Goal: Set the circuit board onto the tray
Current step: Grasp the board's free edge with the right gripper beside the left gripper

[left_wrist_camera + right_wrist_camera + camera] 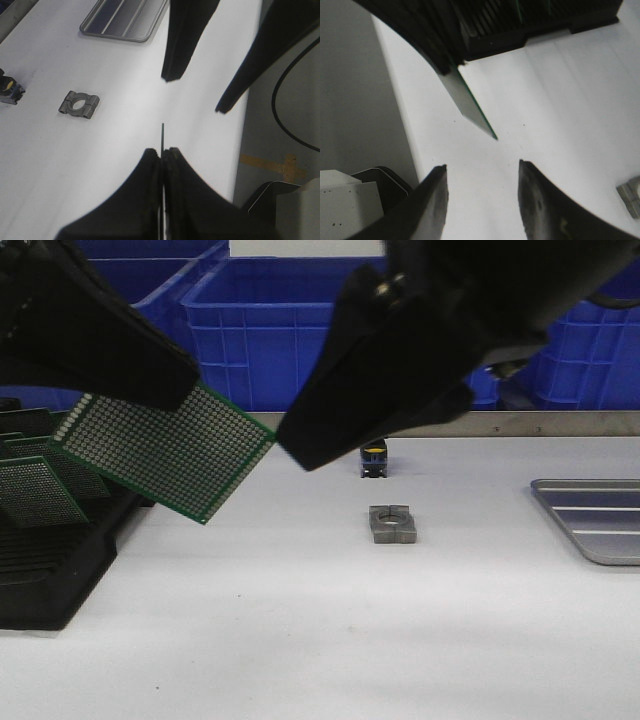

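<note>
Circuit board (165, 452) clamped in left end effector (150, 390), tilted in air above counter (300, 640) near left edge, just beside black rack (50, 570). Edge-on sliver only in left wrist view, pinched between closed fingers (145, 190). Right end effector (482, 185) spread open and empty, just beside board's free corner. Tray (595, 520) flat at right edge, well apart. Metal clamp block (392, 524) mid-counter.

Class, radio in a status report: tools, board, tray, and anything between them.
Left tool shut on board, held above the table. Right tool open, facing it. Tray far right, bare. Metal clamp on the table between.
</note>
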